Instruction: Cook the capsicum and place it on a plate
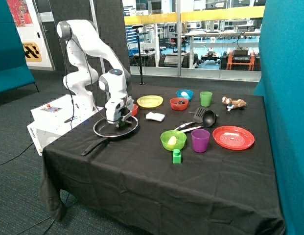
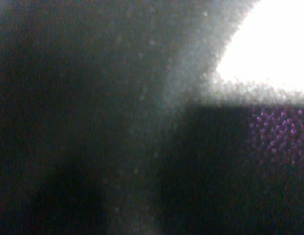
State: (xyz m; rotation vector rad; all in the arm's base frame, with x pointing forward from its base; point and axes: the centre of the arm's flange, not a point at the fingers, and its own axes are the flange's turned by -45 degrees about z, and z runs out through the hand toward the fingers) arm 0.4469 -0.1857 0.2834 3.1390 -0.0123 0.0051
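In the outside view a black frying pan (image 1: 102,132) sits on the black tablecloth near the robot's base, its handle pointing toward the table's front corner. My gripper (image 1: 118,122) is lowered into the pan. A small green thing, seemingly the capsicum (image 1: 123,125), shows in the pan right at the gripper; I cannot tell whether it is held. A red plate (image 1: 233,137) lies at the far side of the table and a yellow plate (image 1: 150,101) behind the pan. The wrist view is dark and blurred and shows nothing I can name.
Beside the pan lie a white object (image 1: 155,116), a green bowl (image 1: 173,139) holding something yellow, a purple cup (image 1: 200,140), a green block (image 1: 176,156) and black utensils (image 1: 202,118). Further back stand a red bowl (image 1: 179,103), a blue bowl (image 1: 184,94) and a green cup (image 1: 206,98).
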